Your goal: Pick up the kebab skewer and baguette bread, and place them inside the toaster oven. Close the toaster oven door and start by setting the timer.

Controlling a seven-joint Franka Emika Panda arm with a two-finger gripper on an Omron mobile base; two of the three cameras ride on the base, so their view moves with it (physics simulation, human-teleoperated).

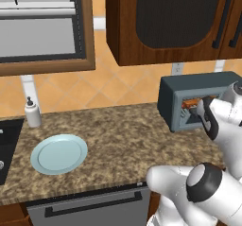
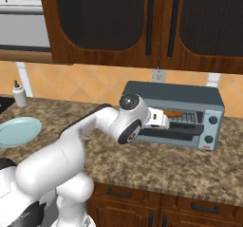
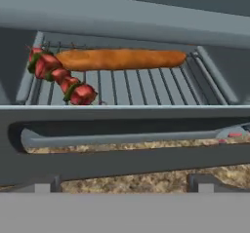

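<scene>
The toaster oven (image 1: 169, 96) (image 2: 180, 94) stands at the right of the counter, against the wall. Its door (image 2: 172, 135) (image 3: 127, 163) is partly raised in front of the opening's lower part. Inside, on the wire rack, the baguette bread (image 3: 122, 59) (image 2: 173, 113) lies crosswise toward the back. Left of it, the kebab skewer (image 3: 61, 76) lies at a slant, and one end touches the loaf's left end. My gripper (image 3: 125, 183) (image 2: 166, 121) hovers just in front of the partly raised door, facing into the oven. It is open with nothing between its fingers.
A light blue plate (image 1: 59, 154) (image 2: 16, 130) lies at the left of the counter. A soap dispenser (image 1: 32, 112) (image 2: 19, 94) stands behind it by the sink (image 1: 7, 144). Dark wooden cabinets (image 2: 142, 22) hang above the oven. Two knobs (image 2: 212, 120) sit on the oven's right front.
</scene>
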